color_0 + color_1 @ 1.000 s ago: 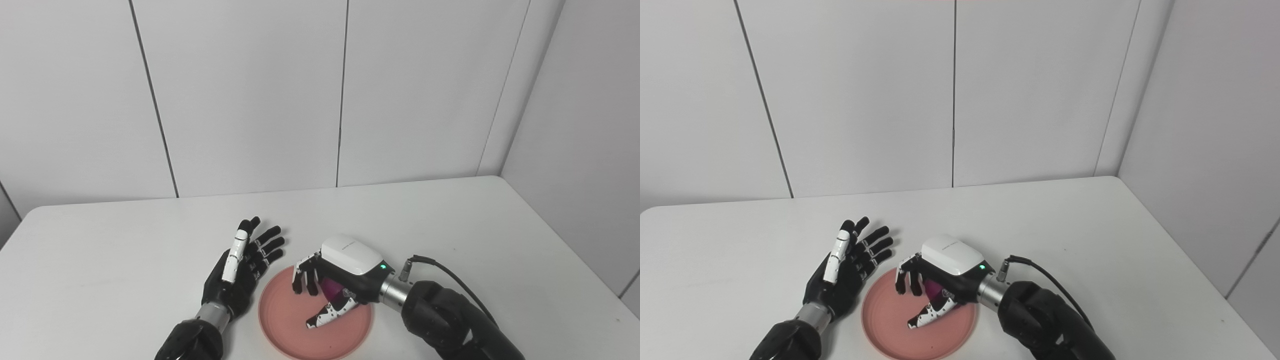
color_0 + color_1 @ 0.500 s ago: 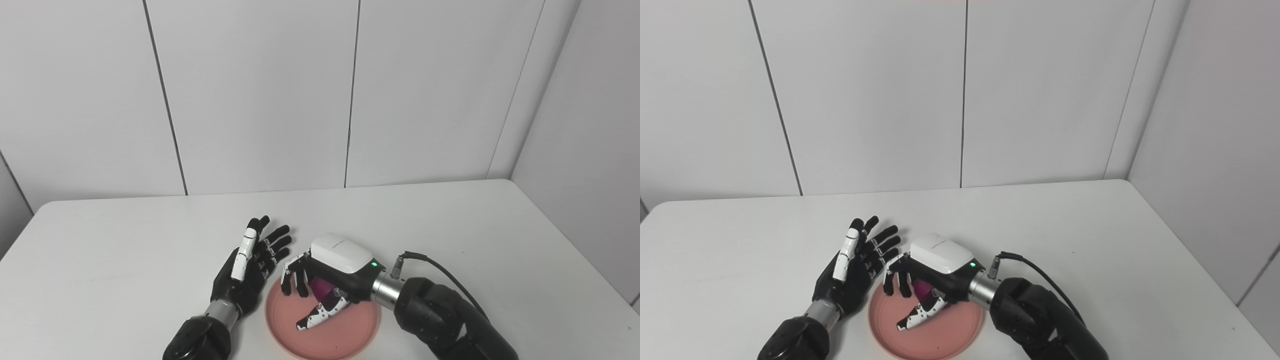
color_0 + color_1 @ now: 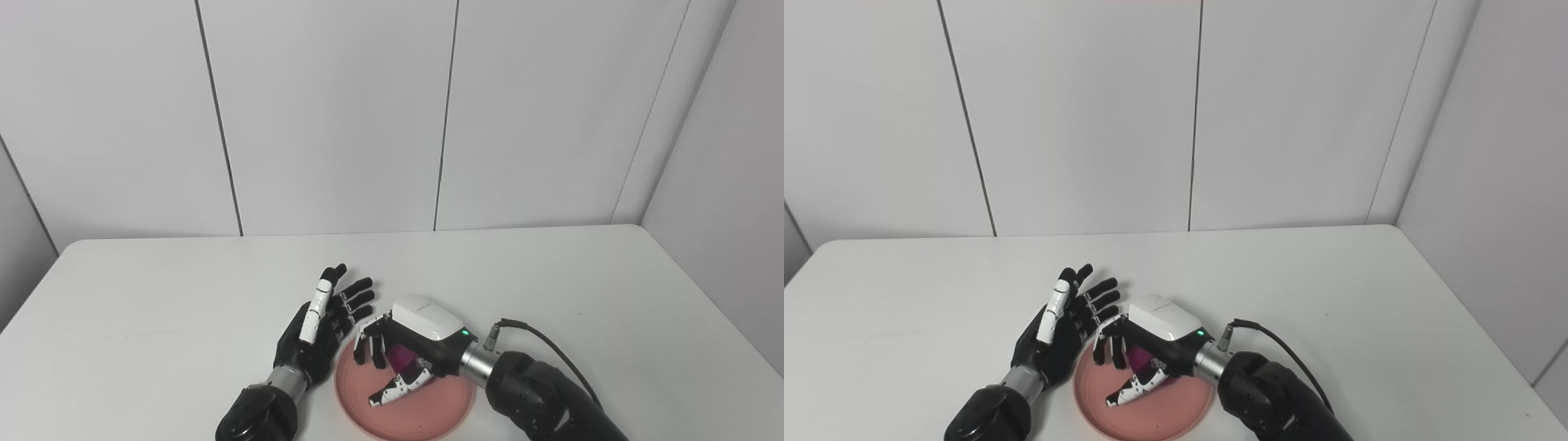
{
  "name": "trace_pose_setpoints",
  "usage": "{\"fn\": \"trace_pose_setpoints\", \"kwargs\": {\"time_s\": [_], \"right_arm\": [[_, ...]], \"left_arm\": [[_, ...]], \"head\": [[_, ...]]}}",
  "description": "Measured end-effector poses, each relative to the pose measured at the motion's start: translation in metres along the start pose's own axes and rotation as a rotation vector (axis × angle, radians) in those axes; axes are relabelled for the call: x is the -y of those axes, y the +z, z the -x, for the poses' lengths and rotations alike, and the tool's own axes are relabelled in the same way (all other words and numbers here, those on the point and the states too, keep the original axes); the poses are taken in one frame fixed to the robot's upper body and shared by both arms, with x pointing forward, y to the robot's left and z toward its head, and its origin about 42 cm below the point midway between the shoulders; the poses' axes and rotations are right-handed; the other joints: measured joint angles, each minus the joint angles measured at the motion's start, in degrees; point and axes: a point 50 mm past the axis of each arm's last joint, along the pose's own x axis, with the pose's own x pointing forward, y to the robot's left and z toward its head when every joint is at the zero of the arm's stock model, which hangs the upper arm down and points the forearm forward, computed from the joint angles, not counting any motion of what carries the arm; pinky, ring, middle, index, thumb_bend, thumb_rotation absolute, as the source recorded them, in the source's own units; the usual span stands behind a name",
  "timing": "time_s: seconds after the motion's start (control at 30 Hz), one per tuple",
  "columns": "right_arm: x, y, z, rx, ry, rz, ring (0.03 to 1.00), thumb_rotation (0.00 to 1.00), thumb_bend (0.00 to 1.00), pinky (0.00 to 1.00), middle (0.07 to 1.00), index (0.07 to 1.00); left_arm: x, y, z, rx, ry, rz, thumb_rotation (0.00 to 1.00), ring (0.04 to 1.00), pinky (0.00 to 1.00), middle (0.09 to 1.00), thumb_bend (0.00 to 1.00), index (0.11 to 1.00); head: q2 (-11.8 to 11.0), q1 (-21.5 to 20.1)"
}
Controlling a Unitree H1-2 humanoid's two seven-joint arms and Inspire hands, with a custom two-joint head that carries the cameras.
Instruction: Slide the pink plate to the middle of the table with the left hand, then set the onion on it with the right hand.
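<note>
1. Small round magenta onion [image 3: 401,356]: grasped in the right hand [image 3: 409,343], above the plate.
2. Round flat pink plate [image 3: 429,412]: near table edge, centre.
3. Left hand [image 3: 321,334]: fingers spread, empty, beside the plate's left rim.
4. White table [image 3: 153,318].

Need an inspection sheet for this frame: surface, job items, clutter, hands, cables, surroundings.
Surface: white table, bare apart from the job's things.
Job's things: pink plate near the front edge; purple onion held over it, contact with the plate not clear.
Clutter: nothing seen.
Hands: left hand open, fingers spread, beside the plate's left rim; right hand closed around the onion above the plate.
Cables: black cable looping from the right wrist.
Surroundings: plain white wall panels behind and at right.
</note>
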Motion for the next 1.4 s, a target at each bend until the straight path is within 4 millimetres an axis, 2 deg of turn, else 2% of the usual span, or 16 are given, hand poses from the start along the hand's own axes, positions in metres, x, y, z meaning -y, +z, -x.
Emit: {"fn": "trace_pose_setpoints", "kwargs": {"time_s": [0.23, 0.33, 0.37, 0.4, 0.43, 0.47, 0.5, 0.6, 0.87, 1.1, 1.2, 1.27, 1.4], "right_arm": [[-0.001, -0.002, 0.002, 0.021, -0.029, -0.006, 0.275, 0.17, 0.5, 0.22, 0.372, 0.484], [0.0, -0.002, 0.003, 0.038, -0.049, -0.027, 0.305, 0.18, 0.5, 0.24, 0.414, 0.488], [0.0, -0.002, 0.004, 0.043, -0.055, -0.031, 0.344, 0.47, 0.71, 0.27, 0.458, 0.562], [0.001, -0.002, 0.004, 0.049, -0.063, -0.038, 0.357, 0.57, 0.79, 0.29, 0.473, 0.587], [0.002, -0.002, 0.005, 0.054, -0.069, -0.047, 0.449, 0.67, 0.89, 0.37, 0.55, 0.638], [0.003, -0.001, 0.005, 0.058, -0.073, -0.051, 0.534, 0.72, 0.96, 0.45, 0.617, 0.679], [0.004, 0.0, 0.005, 0.064, -0.073, -0.055, 0.547, 0.73, 0.96, 0.47, 0.627, 0.685], [0.009, 0.007, 0.006, 0.092, -0.071, -0.049, 0.693, 0.82, 1.0, 0.62, 0.742, 0.739], [0.015, 0.008, 0.013, 0.106, -0.013, -0.014, 0.787, 0.89, 1.0, 0.75, 0.813, 0.758], [0.024, 0.017, 0.015, 0.147, 0.002, -0.01, 0.815, 0.9, 1.0, 0.81, 0.843, 0.77], [0.029, 0.018, 0.015, 0.157, -0.011, -0.018, 0.818, 0.9, 1.0, 0.8, 0.846, 0.774], [0.034, 0.017, 0.016, 0.154, -0.03, -0.024, 0.818, 0.91, 1.0, 0.8, 0.847, 0.782], [0.043, 0.015, 0.02, 0.154, -0.074, -0.037, 0.83, 0.93, 1.0, 0.73, 0.866, 0.809]], "left_arm": [[0.004, -0.001, -0.001, -0.001, -0.008, 0.002, 0.82, 0.859, 0.85, 0.841, 0.65, 0.951], [0.004, -0.001, -0.001, -0.002, -0.009, 0.001, 0.84, 0.875, 0.87, 0.869, 0.63, 0.949], [0.004, -0.001, 0.0, -0.002, -0.01, 0.001, 0.85, 0.86, 0.87, 0.863, 0.63, 0.955], [0.004, -0.002, 0.0, -0.003, -0.012, 0.0, 0.85, 0.856, 0.88, 0.861, 0.63, 0.957], [0.004, -0.002, 0.0, -0.004, -0.014, -0.001, 0.86, 0.839, 0.87, 0.85, 0.64, 0.958], [0.005, -0.002, -0.001, -0.005, -0.015, -0.003, 0.87, 0.838, 0.87, 0.847, 0.64, 0.977], [0.005, -0.002, -0.001, -0.006, -0.016, -0.007, 0.87, 0.838, 0.87, 0.847, 0.64, 0.981], [0.005, -0.002, -0.001, -0.009, -0.016, -0.021, 0.87, 0.83, 0.89, 0.841, 0.64, 0.999], [0.005, -0.003, -0.002, 0.0, -0.013, -0.022, 0.86, 0.823, 0.87, 0.831, 0.66, 1.0], [0.005, -0.004, -0.002, 0.006, -0.015, -0.021, 0.84, 0.831, 0.87, 0.844, 0.63, 1.0], [0.005, -0.005, -0.002, 0.006, -0.019, -0.02, 0.85, 0.845, 0.9, 0.853, 0.64, 0.989], [0.005, -0.004, -0.002, 0.007, -0.021, -0.02, 0.85, 0.837, 0.89, 0.839, 0.64, 0.952], [0.005, -0.004, -0.001, 0.008, -0.019, -0.019, 0.84, 0.844, 0.88, 0.833, 0.64, 0.938]], "head": [[0.3, 0.6], [0.1, 0.6], [0.1, 0.6], [0.1, 0.6], [0.3, 0.6], [0.3, 0.6], [0.3, 0.6], [-0.2, 0.7], [-0.8, 1.1], [-0.7, 0.4], [-0.7, 0.4], [-0.6, 0.4], [-0.6, 0.4]]}}
